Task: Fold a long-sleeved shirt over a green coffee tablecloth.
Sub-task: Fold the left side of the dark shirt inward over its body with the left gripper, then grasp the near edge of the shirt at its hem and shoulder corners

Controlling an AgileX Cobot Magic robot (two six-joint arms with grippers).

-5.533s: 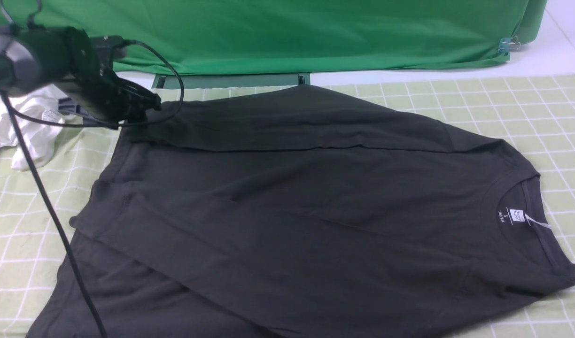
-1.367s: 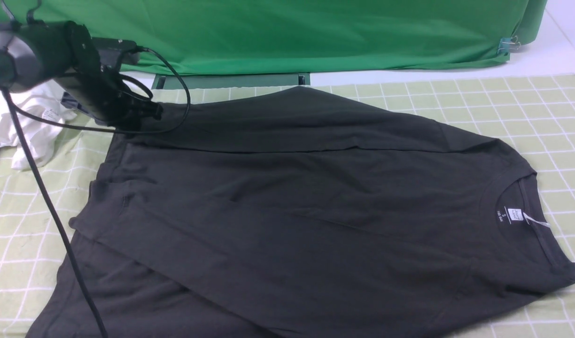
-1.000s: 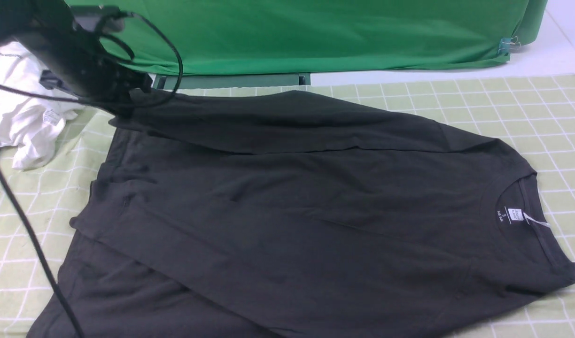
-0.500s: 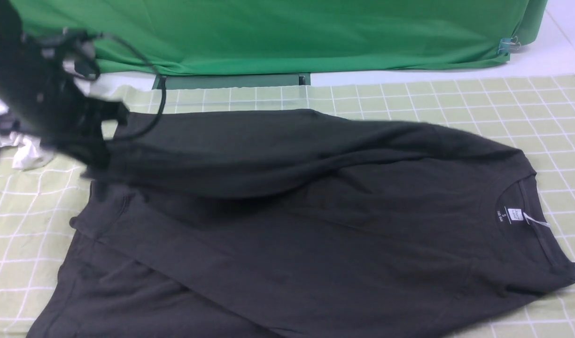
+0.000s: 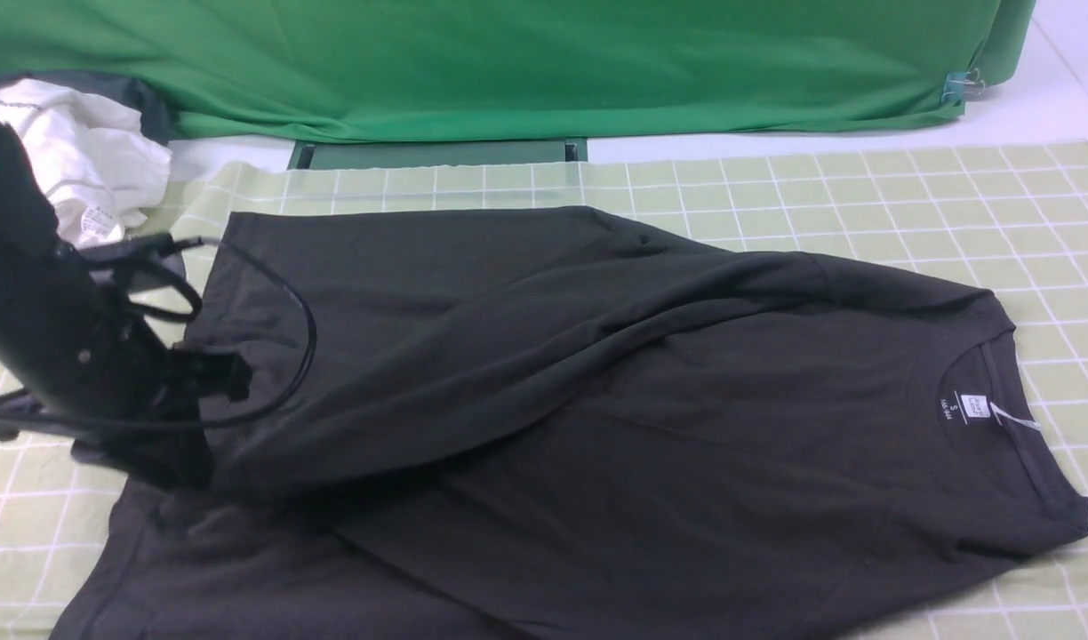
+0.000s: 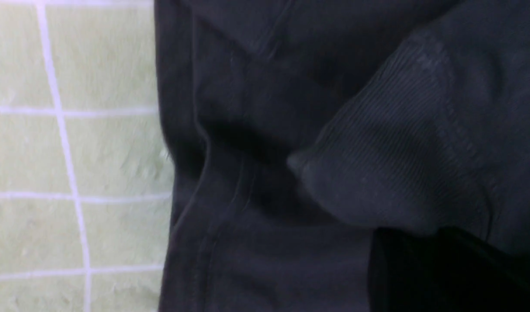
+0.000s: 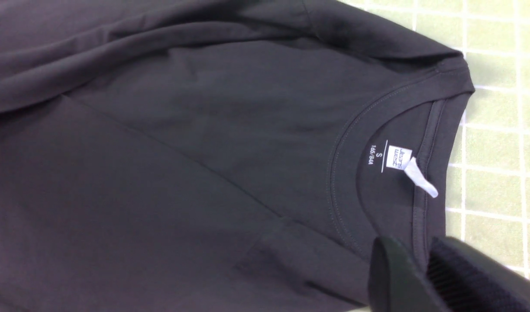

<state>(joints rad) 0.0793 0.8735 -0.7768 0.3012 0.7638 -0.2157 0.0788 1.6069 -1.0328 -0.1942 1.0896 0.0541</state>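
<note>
The black long-sleeved shirt (image 5: pixel 651 418) lies spread on the green coffee tablecloth (image 5: pixel 864 196), neck to the right, white neck label (image 5: pixel 978 407) showing. One sleeve (image 5: pixel 526 356) runs diagonally across the body toward the near left. My left gripper (image 5: pixel 193 467) sits at that sleeve's end. In the left wrist view the ribbed cuff (image 6: pixel 377 173) bunches right at my left gripper (image 6: pixel 421 236), whose dark fingers blend into the fabric. My right gripper (image 7: pixel 410 249) hovers over the collar (image 7: pixel 425 130), jaws slightly apart, nothing between them. It is out of the front view.
A crumpled white garment (image 5: pixel 73 169) lies at the far left behind my left arm. A plain deep-green cloth (image 5: pixel 544 62) hangs along the back, clipped at its right end (image 5: pixel 962 86). The left arm's cable (image 5: pixel 300 329) loops over the shirt's hem.
My left arm swung from the far-left corner toward the near side, dragging the sleeve with it. The sleeve went from lying along the far edge to crossing the body diagonally.
</note>
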